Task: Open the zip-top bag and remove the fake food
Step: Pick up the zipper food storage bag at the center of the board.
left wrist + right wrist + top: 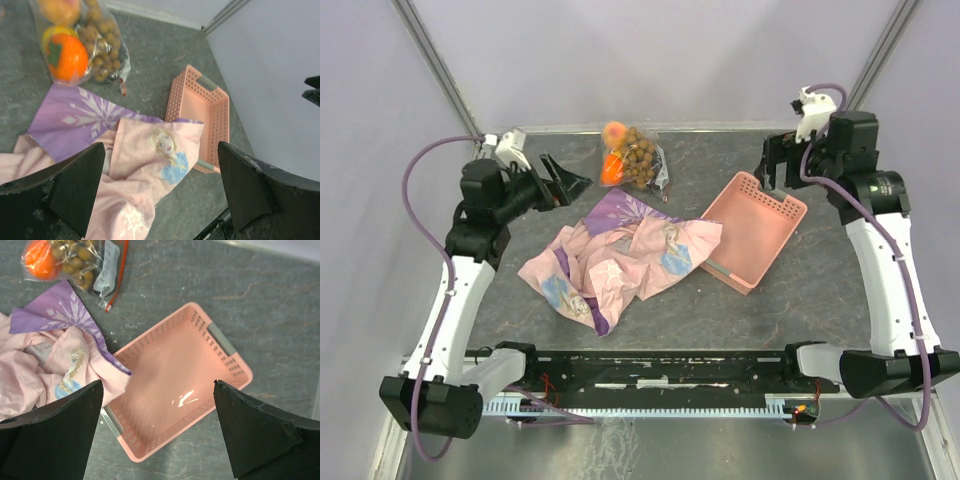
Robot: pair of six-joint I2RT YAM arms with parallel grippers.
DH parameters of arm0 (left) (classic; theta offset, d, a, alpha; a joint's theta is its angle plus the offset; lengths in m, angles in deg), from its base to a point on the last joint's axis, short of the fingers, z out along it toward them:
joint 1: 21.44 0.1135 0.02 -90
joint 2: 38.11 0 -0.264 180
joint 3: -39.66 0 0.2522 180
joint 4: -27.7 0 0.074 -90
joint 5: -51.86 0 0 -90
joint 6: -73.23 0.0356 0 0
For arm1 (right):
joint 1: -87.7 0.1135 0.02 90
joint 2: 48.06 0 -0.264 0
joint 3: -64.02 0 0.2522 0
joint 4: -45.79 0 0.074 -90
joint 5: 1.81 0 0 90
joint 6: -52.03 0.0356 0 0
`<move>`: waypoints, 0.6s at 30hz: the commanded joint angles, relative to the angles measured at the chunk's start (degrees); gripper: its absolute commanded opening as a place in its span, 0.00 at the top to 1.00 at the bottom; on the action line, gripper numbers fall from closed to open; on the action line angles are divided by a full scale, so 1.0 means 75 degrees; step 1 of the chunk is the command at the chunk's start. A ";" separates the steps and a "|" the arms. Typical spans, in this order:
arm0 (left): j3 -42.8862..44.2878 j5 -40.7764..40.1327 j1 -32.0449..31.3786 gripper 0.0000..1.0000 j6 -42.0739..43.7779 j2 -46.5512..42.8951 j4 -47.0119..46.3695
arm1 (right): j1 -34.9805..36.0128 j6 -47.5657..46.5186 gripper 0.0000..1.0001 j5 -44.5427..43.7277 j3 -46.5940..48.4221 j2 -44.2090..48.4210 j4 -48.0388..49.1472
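The job has not begun, I think. The bag (pixel 638 160) lies at the far side of the tabletop (pixel 820 290), a bit past the cloth (pixel 620 255). All the food (pixel 67 57) is inside it. I can see an orange fruit with a green top, a peach-colored one and a bunch of little brown longans. The red zip (pixel 117 275) runs down one edge of the bag and looks shut, as far as I can tell.

The left pincer (pixel 568 185) is spread wide and holds nothing. It hangs in the air near the bag, on its left, and does not touch it. The right pincer (pixel 770 178) is spread wide too and is empty. It hangs over the far end of the pink basket (pixel 755 225), well away from the bag.

So the first step is to reach for the bag. I think one pincer must go down and pinch the bag near the zip, and the other must grab the other lip so they can pull it apart. The left one is nearest. The plastic is thin and slippery, so the pinch has to land right on the edge
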 commanded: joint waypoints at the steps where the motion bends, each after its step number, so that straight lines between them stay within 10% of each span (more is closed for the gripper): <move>1: -0.0501 -0.0976 -0.0745 0.01 0.0166 -0.0280 -0.0228 | 0.0349 0.0710 0.01 -0.0754 -0.0899 0.0362 0.0688; 18: -0.3080 -0.2392 -0.2315 0.01 -0.0700 0.0008 -0.2785 | 0.1406 0.1867 0.01 -0.0557 -0.4821 0.0992 0.3974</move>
